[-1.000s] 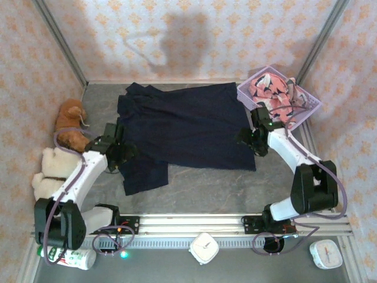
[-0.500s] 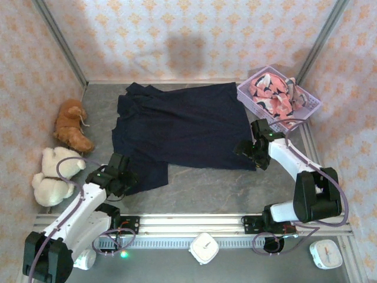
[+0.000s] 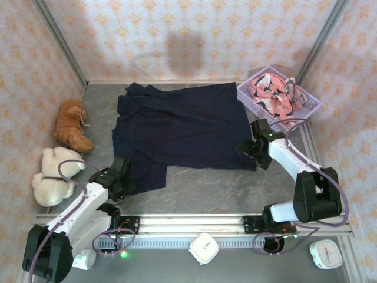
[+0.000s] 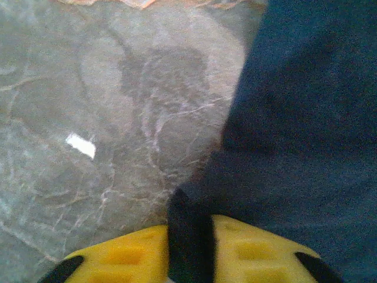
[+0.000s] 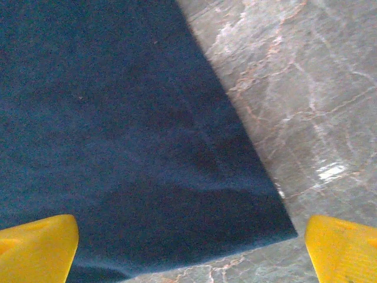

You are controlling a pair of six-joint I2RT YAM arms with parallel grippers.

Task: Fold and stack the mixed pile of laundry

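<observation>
Navy garment (image 3: 182, 127) flat on the grey marbled counter (image 3: 206, 191): one tip pinched, one corner under a released end effector.
From above: spread over the counter's middle toward the far edge, with a narrower flap reaching to the near left. Shark-print garment (image 3: 274, 94) bunched inside the lavender basket (image 3: 314, 108) at the far-right corner. Brown plush toy (image 3: 70, 127) and cream plush toy (image 3: 56, 174) along the left edge. Left end effector (image 3: 122, 177) down at the flap's near-left tip, right end effector (image 3: 250, 147) over the near-right corner. From the left wrist: left end effector (image 4: 189, 259) clenched on a raised ridge of navy cloth, bare counter off to one side. From the right wrist: right end effector (image 5: 191, 247) spread wide and released, yellow tips either side of the cloth's corner, grasping nothing.
</observation>
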